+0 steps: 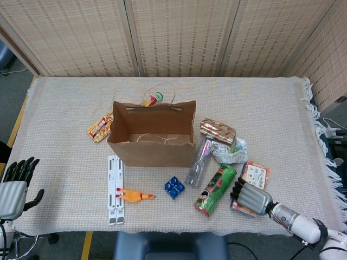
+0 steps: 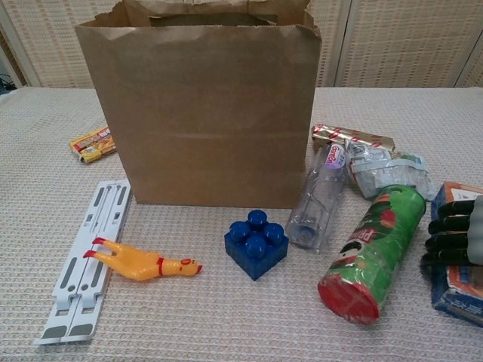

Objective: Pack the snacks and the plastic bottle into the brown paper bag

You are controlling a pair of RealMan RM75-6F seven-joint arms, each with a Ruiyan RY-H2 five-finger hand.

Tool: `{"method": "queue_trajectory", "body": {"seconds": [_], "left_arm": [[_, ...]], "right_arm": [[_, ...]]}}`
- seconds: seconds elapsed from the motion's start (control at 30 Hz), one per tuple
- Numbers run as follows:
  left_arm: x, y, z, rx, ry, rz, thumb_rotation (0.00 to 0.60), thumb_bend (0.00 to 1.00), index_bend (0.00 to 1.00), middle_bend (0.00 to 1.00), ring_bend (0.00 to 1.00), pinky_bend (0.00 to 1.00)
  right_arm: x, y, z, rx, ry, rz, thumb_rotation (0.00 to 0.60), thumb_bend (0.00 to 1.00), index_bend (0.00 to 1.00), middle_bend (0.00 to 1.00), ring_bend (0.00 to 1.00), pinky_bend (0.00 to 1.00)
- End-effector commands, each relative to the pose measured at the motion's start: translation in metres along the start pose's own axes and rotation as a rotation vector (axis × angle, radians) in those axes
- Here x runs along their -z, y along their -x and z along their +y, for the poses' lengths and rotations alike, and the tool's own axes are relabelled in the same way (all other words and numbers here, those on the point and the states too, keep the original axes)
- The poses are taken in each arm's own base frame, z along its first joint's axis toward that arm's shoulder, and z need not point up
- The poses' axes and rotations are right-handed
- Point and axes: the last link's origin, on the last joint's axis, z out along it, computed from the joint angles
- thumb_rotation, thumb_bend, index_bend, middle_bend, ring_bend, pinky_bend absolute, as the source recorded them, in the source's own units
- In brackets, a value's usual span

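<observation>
Chest view: right hand (image 2: 456, 240), dark fingers curled round flat orange snack packet (image 2: 462, 283), beside glossy green cylindrical can (image 2: 371, 245).

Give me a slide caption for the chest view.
Right hand beside the green snack can, brown paper bag standing open behind.

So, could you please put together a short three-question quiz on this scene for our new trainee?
1. True or false: the plastic bottle is already inside the paper bag.
2. Which robot hand is nearest the green chips can: A left, B right?
3. Fill in: the blue block lies between the rubber chicken and the ____.

Key: 1 false, it lies on the table beside the bag; 2 B; 3 chips can.
</observation>
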Motion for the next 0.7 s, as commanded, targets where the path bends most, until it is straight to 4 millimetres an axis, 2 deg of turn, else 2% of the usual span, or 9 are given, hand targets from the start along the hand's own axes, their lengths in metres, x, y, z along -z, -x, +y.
{"method": "queue_trajectory", "body": {"seconds": [0.03,0.3,0.53,0.7], "left_arm": [[0.000,0.000,0.000,0.002,0.001,-0.001,0.600,0.35,0.00,0.00,0.00,0.00],[0.000,0.000,0.000,0.005,0.005,-0.001,0.600,0.35,0.00,0.00,0.00,0.00],[0.001,0.000,0.000,0.003,0.010,0.001,0.600,0.35,0.00,0.00,0.00,0.00],[0.000,0.000,0.000,0.005,0.014,0.000,0.600,0.35,0.00,0.00,0.00,0.00]], "right_arm": [[0.005,-0.002,0.001,-0.018,0.009,0.022,0.600,0.27,0.60,0.54,0.52,0.58],[0.038,-0.018,0.019,-0.069,0.137,0.147,0.600,0.27,0.60,0.54,0.52,0.58],[0.067,-0.039,0.051,-0.115,0.408,0.375,0.600,0.27,0.60,0.54,0.52,0.58],[0.072,-0.068,0.079,-0.161,0.607,0.556,0.600,0.27,0.60,0.54,0.52,0.58]]}}
